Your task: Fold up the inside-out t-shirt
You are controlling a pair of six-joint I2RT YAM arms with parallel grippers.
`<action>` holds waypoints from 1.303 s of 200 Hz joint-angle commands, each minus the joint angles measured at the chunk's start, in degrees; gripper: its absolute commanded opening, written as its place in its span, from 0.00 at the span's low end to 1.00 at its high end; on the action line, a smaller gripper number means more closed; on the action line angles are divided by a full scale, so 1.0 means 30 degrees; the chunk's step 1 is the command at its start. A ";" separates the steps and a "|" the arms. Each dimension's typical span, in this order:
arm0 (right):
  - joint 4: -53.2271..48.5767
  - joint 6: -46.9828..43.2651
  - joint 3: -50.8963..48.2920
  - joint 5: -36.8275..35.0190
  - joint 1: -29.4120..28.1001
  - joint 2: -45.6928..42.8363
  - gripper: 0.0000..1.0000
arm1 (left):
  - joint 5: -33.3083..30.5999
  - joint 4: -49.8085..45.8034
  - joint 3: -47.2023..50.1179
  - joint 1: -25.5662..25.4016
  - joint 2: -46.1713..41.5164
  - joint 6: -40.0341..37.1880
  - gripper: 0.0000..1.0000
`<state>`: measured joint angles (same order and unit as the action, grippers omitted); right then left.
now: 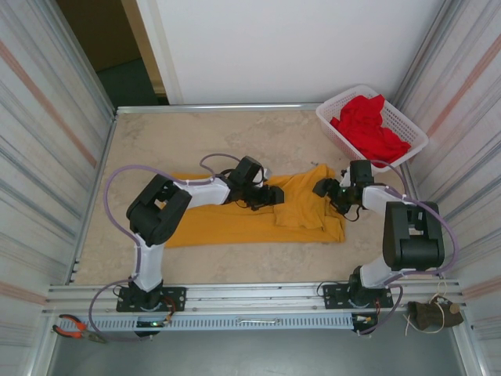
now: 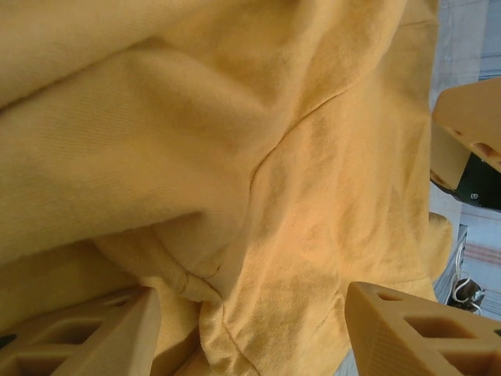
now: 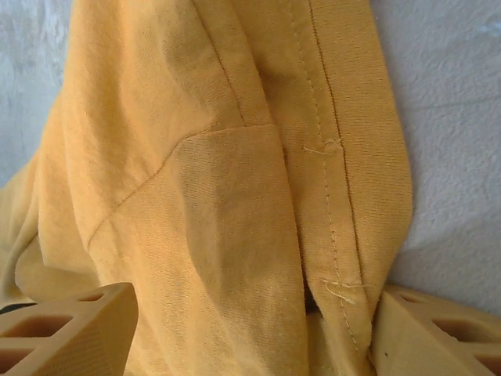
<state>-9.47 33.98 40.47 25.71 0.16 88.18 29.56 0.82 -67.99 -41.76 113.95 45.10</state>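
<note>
While spread flat mid-counter point(image 1: 196, 133) with long axis running left to right, mustard t-shirt point(image 1: 235, 223) bunched and doubled over at right end, no print readable, cloth between parted fingers of left hand point(image 1: 272, 196) and right hand point(image 1: 322, 188), grip uncertain.

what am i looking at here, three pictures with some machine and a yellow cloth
Two robot arms are bolted to the near edge of a table. One picture looks down from above; the other two come from cameras on each arm's wrist. A yellow t-shirt lies partly folded on the table, and a white basket in the far right corner holds a red garment. The left gripper and right gripper both sit at the shirt. In the wrist views, tan fingers straddle bunched cloth with jaws apart; a firm hold isn't clear.
</note>
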 commanded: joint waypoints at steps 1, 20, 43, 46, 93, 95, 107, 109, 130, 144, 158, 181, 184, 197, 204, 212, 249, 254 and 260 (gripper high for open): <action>0.0099 0.0152 -0.0611 0.0542 -0.0454 0.0740 0.69 | 0.0080 0.0342 -0.0447 -0.0143 0.0164 0.0142 0.64; 0.0573 0.0384 -0.0785 0.0524 -0.0733 0.1012 0.57 | 0.0046 0.0321 -0.0447 -0.0172 0.0190 0.0139 0.64; 0.0610 0.0538 -0.0644 0.0235 -0.1198 0.1151 0.39 | 0.0070 0.0283 -0.0540 -0.0198 0.0187 0.0142 0.64; 0.0610 0.0547 -0.0619 0.0271 -0.1219 0.1154 0.36 | 0.0132 0.0283 -0.0567 -0.0198 0.0149 0.0142 0.64; -0.0571 0.0715 0.0032 0.0019 -0.1025 0.0005 0.00 | 0.0093 -0.1640 -0.1364 0.1190 -0.1943 -0.1192 0.64; -0.0682 0.0715 0.0064 -0.0037 -0.0986 -0.0123 0.00 | 0.0023 -0.1919 -0.1362 0.1355 -0.2152 -0.1283 0.65; -0.1369 0.0774 0.0278 -0.0398 -0.0783 -0.0858 0.00 | -0.0351 -0.3414 -0.1126 0.2428 -0.3260 -0.2323 0.65; -0.1511 0.0774 0.0368 -0.0478 -0.0742 -0.0976 0.00 | -0.0403 -0.3629 -0.1039 0.2631 -0.3434 -0.2474 0.65; -0.2996 0.0610 0.0979 -0.1082 -0.0279 -0.1986 0.00 | -0.1232 -0.5824 0.0506 0.4967 -0.5270 -0.4096 0.65; -0.3923 0.0338 0.1347 -0.1685 -0.0035 -0.2492 0.00 | -0.1182 -0.6445 0.1828 0.6591 -0.5921 -0.4899 0.65; -0.4726 0.0082 0.1706 -0.2233 0.0283 -0.2781 0.00 | -0.0921 -0.6441 0.3084 0.7924 -0.6026 -0.5374 0.65; -0.5671 -0.0245 0.2205 -0.2476 0.0867 -0.3172 0.00 | -0.1104 -0.5766 0.4740 0.8758 -0.5662 -0.5886 0.65; -0.5797 -0.0283 0.2290 -0.2503 0.0906 -0.3195 0.00 | -0.1095 -0.5655 0.4927 0.8748 -0.5580 -0.5892 0.65; -0.6408 -0.0517 0.2683 -0.2619 0.1030 -0.3410 0.00 | -0.0893 -0.5092 0.5604 0.8546 -0.5295 -0.5672 0.65; -0.6724 -0.0634 0.2990 -0.2689 0.1033 -0.3531 0.00 | -0.0827 -0.4684 0.5935 0.8333 -0.5303 -0.5420 0.65; -0.7100 -0.0718 0.3287 -0.2684 0.1002 -0.3721 0.00 | -0.0861 -0.4249 0.6360 0.8056 -0.5392 -0.5197 0.65; -0.8920 -0.0496 0.5223 -0.3571 -0.0543 -0.4617 0.00 | -0.0463 -0.3715 0.6612 0.7503 -0.6029 -0.4432 0.65; -0.9187 -0.0383 0.5503 -0.3808 -0.0968 -0.4714 0.00 | -0.0361 -0.3772 0.6473 0.7503 -0.6253 -0.4403 0.65; -0.9444 -0.0222 0.5847 -0.4129 -0.1460 -0.4806 0.00 | -0.0279 -0.3898 0.6292 0.7479 -0.6541 -0.4397 0.65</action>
<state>-32.62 33.58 53.25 16.64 0.10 76.77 27.55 -9.34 -49.69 -19.07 96.84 30.87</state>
